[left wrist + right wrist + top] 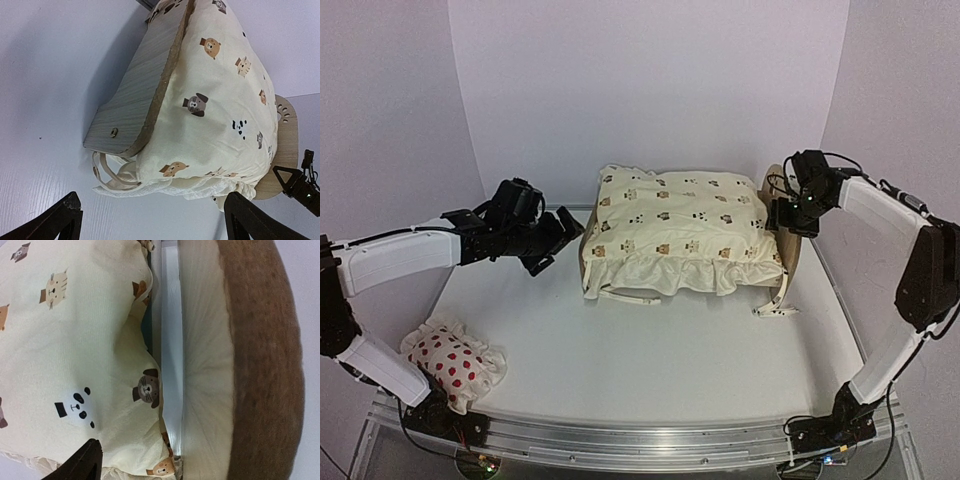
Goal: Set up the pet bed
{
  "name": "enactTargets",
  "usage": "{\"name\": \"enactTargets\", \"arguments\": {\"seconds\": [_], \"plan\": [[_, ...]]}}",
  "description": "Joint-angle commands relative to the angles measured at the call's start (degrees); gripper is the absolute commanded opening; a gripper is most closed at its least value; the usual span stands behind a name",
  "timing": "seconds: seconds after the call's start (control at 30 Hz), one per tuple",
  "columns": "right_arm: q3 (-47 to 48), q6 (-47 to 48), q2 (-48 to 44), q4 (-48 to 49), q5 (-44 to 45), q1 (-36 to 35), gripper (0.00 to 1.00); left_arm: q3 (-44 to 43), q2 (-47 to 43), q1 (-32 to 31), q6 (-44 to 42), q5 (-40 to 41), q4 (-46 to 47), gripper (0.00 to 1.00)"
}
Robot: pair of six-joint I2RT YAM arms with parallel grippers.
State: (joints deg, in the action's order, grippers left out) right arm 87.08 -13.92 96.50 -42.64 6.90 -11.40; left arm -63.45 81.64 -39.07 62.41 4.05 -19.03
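My left gripper (pixel 562 243) hangs wide open just off the footboard (pixel 135 100) of the pet bed (pixel 790 262). The bed stands mid-table (pixel 650 360), and the animal-print cushion (pixel 675 225) fills it and spills over its near side. My right gripper (pixel 782 215) is at the headboard (pixel 260 365); its jaws are mostly open, though I cannot tell whether they are moving.

Cushion (pixel 215 100) atop pet bed (pixel 135 112) (overhanging)

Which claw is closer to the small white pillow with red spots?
Left. The left gripper hangs somewhat behind the white red-spotted pillow; the right gripper sits far across, at the light-wood pet bed.
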Motion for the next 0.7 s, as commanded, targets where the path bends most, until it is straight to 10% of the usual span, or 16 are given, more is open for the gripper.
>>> {"name": "enactTargets", "arguments": {"seconds": [0.0,0.2,0.67], "plan": [[-1.3,-1.1,-2.7,1.2,-1.1,-0.2,0.74,3.8,-3.3,0.0,-3.6,4.5,5.0,0.99],[-2.2,-1.1,-2.5,1.2,-1.7,-0.2,0.69,5.0,-3.4,0.0,-4.5,9.2,4.6,0.99],[-5.1,0.1,-6.2,1.3,-4.3,-2.3,0.06,4.3,-4.3,0.0,-14.3,11.3,3.3,0.99]]}}
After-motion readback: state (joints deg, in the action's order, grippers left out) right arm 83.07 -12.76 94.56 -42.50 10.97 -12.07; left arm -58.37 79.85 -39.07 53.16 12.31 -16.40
